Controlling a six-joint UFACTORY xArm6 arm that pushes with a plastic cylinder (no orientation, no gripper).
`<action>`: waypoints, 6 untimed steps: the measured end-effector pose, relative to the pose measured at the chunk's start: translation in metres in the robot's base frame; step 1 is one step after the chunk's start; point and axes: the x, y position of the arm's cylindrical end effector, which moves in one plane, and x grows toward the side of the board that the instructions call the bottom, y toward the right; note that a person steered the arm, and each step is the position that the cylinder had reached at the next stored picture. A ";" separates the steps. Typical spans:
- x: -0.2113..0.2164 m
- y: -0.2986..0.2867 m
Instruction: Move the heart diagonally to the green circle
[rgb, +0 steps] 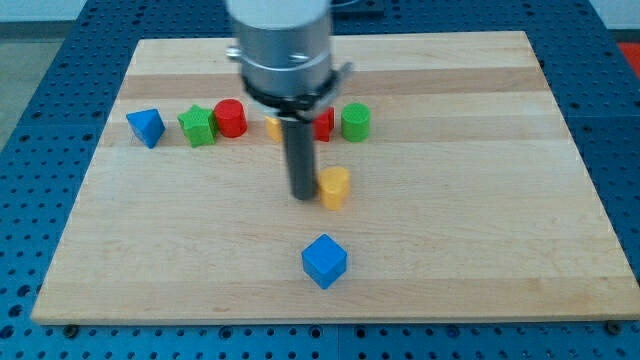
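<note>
One yellow heart (335, 186) sits mid-board with my tip (303, 195) (bare rod, nothing gripped) touching its left side, probably lined up to shove it up-right toward the green circle (355, 121).

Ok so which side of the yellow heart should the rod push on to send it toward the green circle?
Push the yellow heart on its lower-left face: the green circle lies up and right of it. My tip is already beside the heart's left edge, so it needs to drop slightly lower first.

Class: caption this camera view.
My tip touches the yellow heart, below-left of the green circle.
</note>
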 end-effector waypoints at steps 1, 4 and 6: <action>0.000 0.087; 0.038 0.149; -0.009 0.179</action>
